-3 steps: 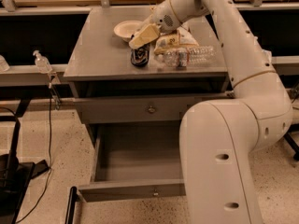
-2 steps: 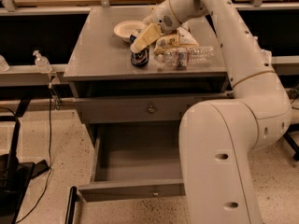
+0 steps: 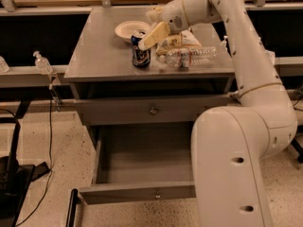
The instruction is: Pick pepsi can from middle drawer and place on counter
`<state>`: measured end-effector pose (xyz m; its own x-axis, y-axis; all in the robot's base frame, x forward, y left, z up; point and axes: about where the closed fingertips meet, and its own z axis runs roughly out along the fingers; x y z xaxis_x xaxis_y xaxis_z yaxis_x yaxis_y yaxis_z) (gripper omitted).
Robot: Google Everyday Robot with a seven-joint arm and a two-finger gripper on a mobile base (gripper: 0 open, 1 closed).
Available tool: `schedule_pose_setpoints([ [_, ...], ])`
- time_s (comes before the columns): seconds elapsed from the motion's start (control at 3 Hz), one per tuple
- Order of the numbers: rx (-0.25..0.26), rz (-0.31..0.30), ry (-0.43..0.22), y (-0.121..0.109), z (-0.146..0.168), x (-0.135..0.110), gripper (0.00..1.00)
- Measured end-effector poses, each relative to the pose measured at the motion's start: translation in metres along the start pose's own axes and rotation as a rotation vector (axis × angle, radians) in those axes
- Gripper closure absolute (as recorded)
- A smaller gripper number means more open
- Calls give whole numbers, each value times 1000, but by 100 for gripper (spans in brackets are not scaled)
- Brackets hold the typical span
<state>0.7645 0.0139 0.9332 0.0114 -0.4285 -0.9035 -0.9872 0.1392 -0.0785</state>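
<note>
The pepsi can (image 3: 140,56) stands upright on the counter (image 3: 99,56), near the middle of its front half. My gripper (image 3: 150,37) is at the can's top, reaching in from the right and covering its upper right side. The can's base rests on the counter. The middle drawer (image 3: 142,155) is pulled out below and shows a bare grey floor; its front panel with the knob (image 3: 157,193) faces me.
A white bowl (image 3: 128,30) sits behind the can. A snack bag (image 3: 179,40) and a clear plastic bottle (image 3: 194,56) lie to its right. The upper drawer (image 3: 153,110) is closed. My arm's large body (image 3: 232,169) stands right of the open drawer.
The gripper has shifted slightly right and up at the can's top. The can stays in the same spot on the counter.
</note>
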Motion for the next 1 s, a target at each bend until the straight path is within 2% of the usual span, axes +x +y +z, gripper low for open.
schedule_pose_setpoints([
  [0.33,3,-148,-91,7,-14,-27,0],
  [0.67,68,-263,-68,16,-33,-62,0],
  [1.0,51,-251,-76,18,-27,-60,0],
])
